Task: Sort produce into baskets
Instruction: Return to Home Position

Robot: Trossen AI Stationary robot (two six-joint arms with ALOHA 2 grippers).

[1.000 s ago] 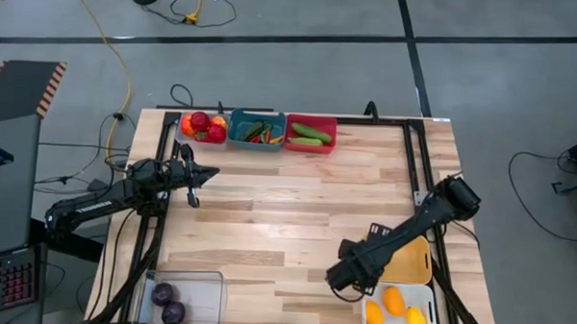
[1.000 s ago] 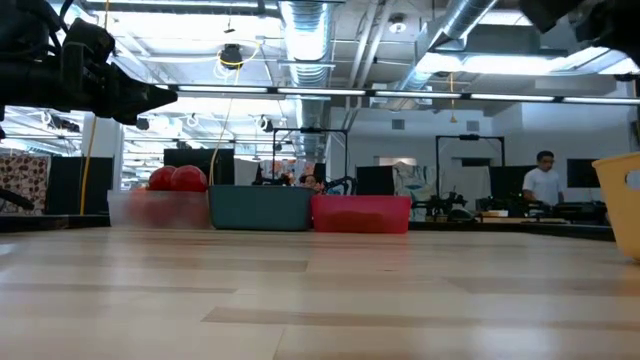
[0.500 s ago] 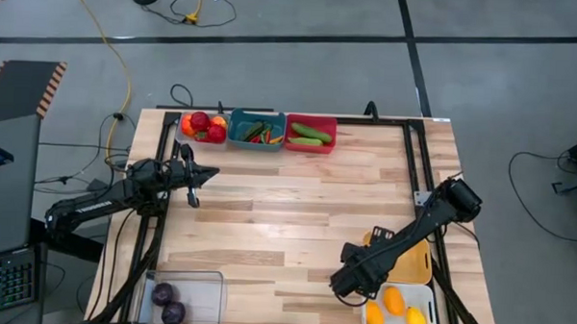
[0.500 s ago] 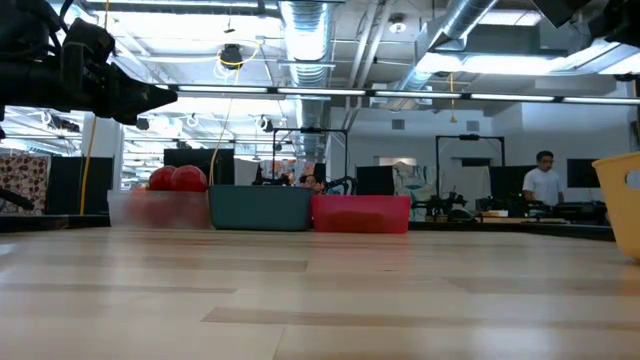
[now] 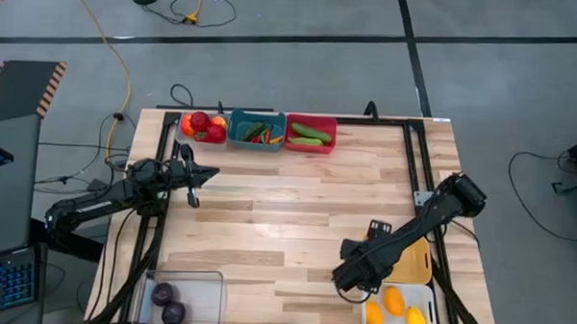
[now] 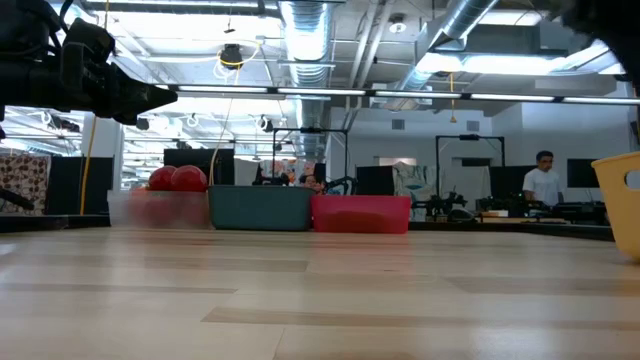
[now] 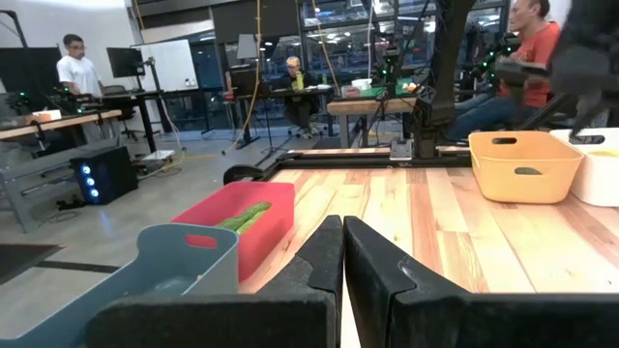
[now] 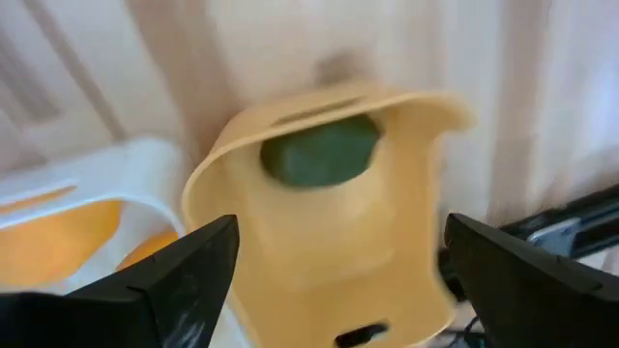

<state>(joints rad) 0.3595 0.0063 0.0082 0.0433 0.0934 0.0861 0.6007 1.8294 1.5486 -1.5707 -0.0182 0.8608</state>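
My right claw (image 8: 340,232) is spread wide, empty, at wooden table's (image 5: 297,201) 4 o'clock | oval green avocado (image 8: 319,150) sits in orange-yellow plastic bin (image 8: 406,174) | risk: I clip its rim pulling out, tipping it | my left claw (image 7: 342,224) waits pinched shut, 9 o'clock

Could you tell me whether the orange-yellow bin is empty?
No, the right wrist view shows a green avocado lying inside the orange-yellow bin.
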